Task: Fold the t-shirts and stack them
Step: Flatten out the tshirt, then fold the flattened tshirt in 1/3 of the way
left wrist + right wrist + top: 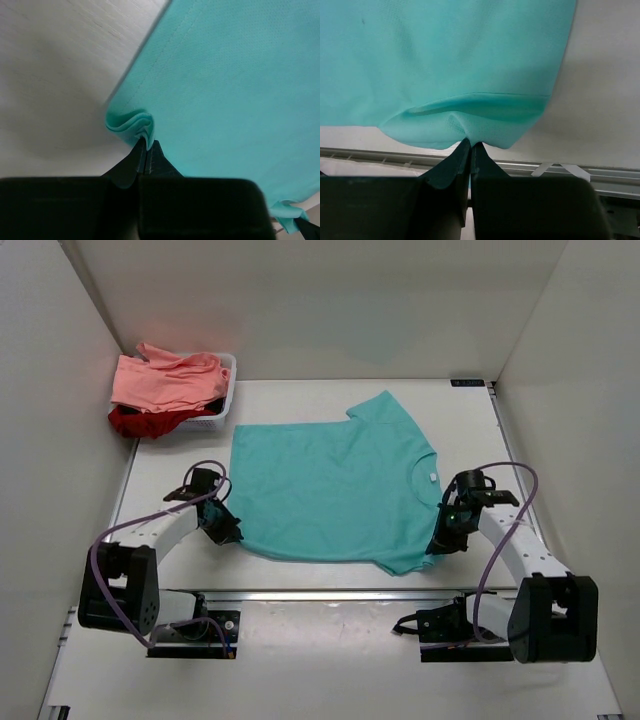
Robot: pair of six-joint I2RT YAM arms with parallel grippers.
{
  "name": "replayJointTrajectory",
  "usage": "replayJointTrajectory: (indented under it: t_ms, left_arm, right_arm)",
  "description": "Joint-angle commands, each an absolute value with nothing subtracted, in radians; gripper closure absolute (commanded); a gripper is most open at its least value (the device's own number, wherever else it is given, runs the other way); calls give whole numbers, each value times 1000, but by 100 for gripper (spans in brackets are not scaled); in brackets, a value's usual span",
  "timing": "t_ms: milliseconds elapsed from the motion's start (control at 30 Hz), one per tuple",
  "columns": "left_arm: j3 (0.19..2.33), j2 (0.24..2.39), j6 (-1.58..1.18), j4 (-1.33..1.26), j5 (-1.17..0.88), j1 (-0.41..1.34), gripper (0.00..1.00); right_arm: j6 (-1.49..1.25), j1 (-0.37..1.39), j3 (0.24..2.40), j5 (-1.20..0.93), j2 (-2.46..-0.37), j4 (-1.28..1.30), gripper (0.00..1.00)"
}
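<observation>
Teal t-shirt [330, 485] lies spread flat mid-worktop [300, 400]. Collar toward 3 o'clock, bottom hem toward 9 o'clock, one sleeve pointing to 12 o'clock.

Left claw [228, 530] sits at the shirt's 8 o'clock corner. Fingers are pressed together, pinching the hem corner. Its wrist view shows the cloth bunched into a small layered fold right at the tips.

Right claw [440, 540] sits at the shirt's 4 o'clock, on the near sleeve. Fingers are pressed together on the sleeve's edge. Its wrist view shows the cloth puckered into a short ridge at the tips.

White basket [228, 390] stands at 10 o'clock on the worktop. Pink t-shirt [165, 380] is heaped on top. Dark red t-shirt [140, 423] lies beneath it, spilling over the basket's 8 o'clock side.
</observation>
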State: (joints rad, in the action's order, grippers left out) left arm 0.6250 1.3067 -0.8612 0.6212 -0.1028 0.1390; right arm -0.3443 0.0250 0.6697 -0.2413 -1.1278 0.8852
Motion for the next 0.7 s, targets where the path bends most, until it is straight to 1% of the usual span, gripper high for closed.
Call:
replayJointTrajectory:
  t_ms: [0, 133, 300, 367, 433, 533, 667]
  left_arm:
    - [630, 1292, -864, 604, -130, 115, 100]
    - [736, 1390, -880, 594, -167, 118, 100]
    - [883, 1549, -873, 603, -161, 98, 100]
    - [942, 1609, -868, 604, -175, 83, 100]
    - [969, 1650, -868, 611, -176, 81, 100]
    - [1025, 1719, -873, 614, -175, 77, 100]
    - [1072, 1787, -876, 614, -176, 74, 100]
  right_arm:
    - [-350, 28, 747, -249, -1190, 844, 100]
    - [-344, 11, 834, -253, -1299, 841, 100]
    - [-347, 2, 1017, -253, -1449, 842, 100]
    - [-339, 2, 1092, -255, -1541, 856, 100]
    - [-339, -23, 1190, -264, -1594, 864, 100]
    - [-347, -32, 1281, -273, -1686, 879, 100]
    - [-341, -47, 1357, -285, -1784, 890, 100]
